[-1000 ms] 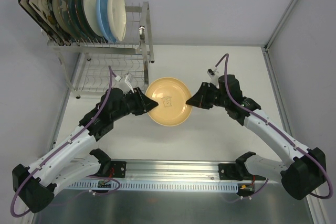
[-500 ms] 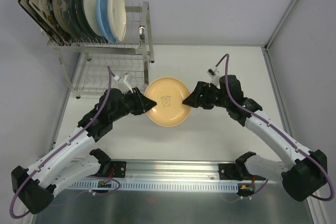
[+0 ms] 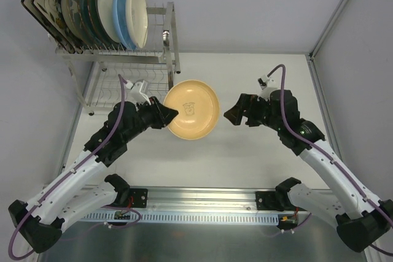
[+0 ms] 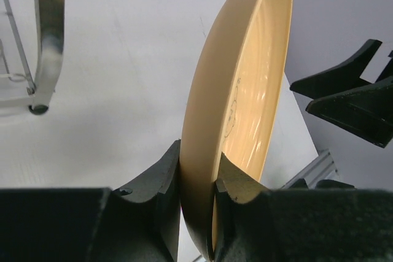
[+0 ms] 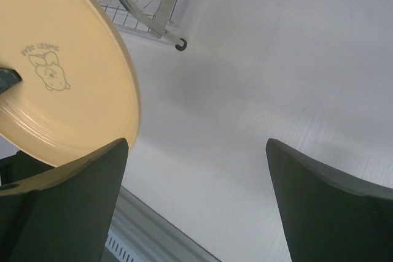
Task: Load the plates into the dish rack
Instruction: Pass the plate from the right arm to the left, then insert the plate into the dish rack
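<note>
Far left corner of the table (image 3: 258, 164): dish rack (image 3: 169, 41), two tiers. On the upper tier, a row of plates (image 3: 101, 13) on edge, packed left to right. Out toward the middle of the table, just right of the rack's lower tier and clear of the surface, one more plate (image 3: 191, 110). Clamped at its left rim by the left gripper (image 3: 172, 115). Off to its right, apart from it, the right gripper (image 3: 232, 115), jaws wide.

White table (image 3: 245, 157); slotted aluminium rail (image 3: 202, 204) along near edge; grey wall (image 3: 245, 4) behind.
</note>
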